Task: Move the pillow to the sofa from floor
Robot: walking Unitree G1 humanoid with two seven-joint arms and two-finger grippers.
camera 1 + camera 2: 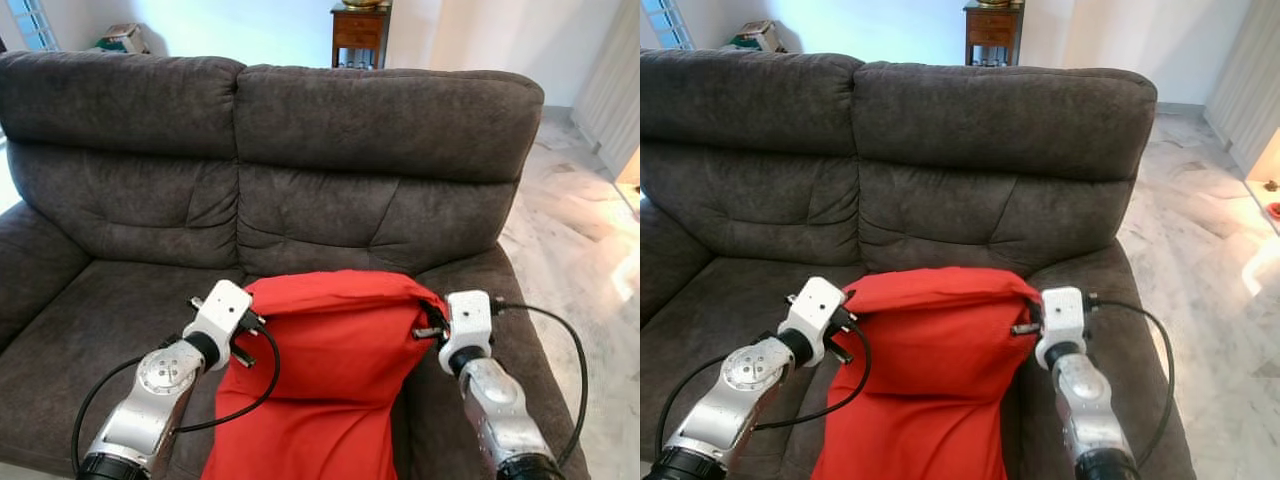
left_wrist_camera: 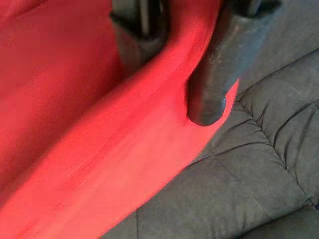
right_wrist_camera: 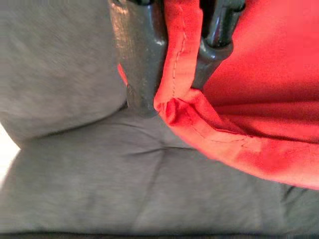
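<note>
Pillow (image 1: 330,380), red, hangs in front of the dark grey sofa (image 1: 300,160), upper edge level with the seat cushions; I cannot tell whether its far side touches the seat. I have both arms raised to its top corners. Left gripper (image 2: 169,59) fingers pinch the red fabric edge between them, sofa upholstery beyond. Right gripper (image 3: 177,59) fingers likewise clamp the stitched corner seam. Small wooden table (image 1: 360,30) behind the sofa

Plain red pillow (image 1: 330,370); dark grey sofa (image 1: 370,130); black-fingered silver arms.
</note>
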